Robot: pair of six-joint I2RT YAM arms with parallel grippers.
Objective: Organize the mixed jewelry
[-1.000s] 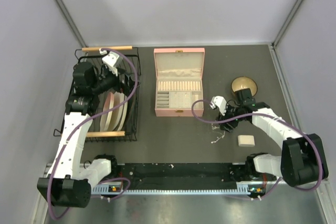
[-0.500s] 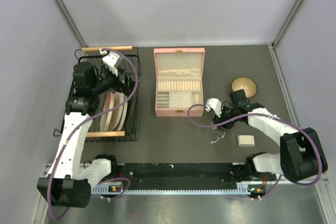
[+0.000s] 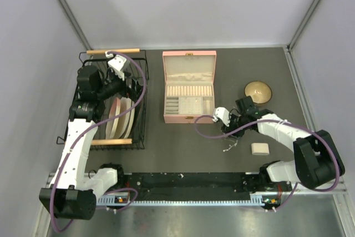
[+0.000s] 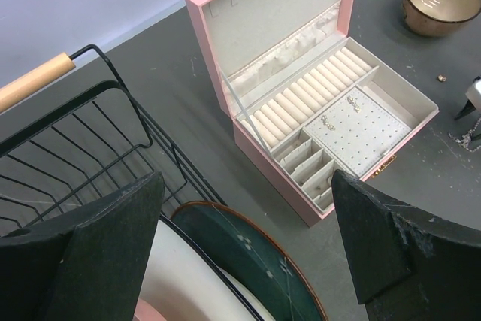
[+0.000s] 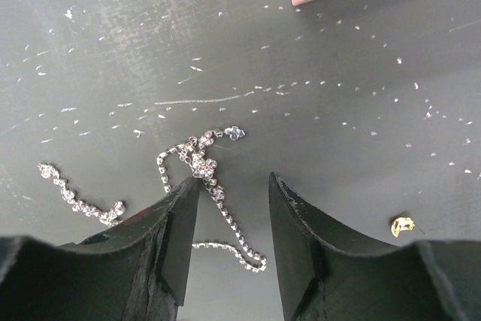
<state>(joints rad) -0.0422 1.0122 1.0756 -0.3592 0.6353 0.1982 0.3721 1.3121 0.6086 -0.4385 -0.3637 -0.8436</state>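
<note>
There is 1 pink jewelry box (image 3: 188,86), 1 round bowl (image 3: 258,89), 1 pale block (image 3: 259,149) and 1 wire rack (image 3: 143,131) with 2 wooden handles (image 3: 112,51). Its plates (image 3: 119,117) overlap too much to count. Loose jewelry: 1 long chain (image 5: 199,162), 1 short chain (image 5: 75,198), 1 gold earring (image 5: 403,225). 2 earrings (image 4: 327,120) sit pinned in the box.

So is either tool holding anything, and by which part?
Nothing held. The right tool stands open over the chain; left tool open too.
</note>
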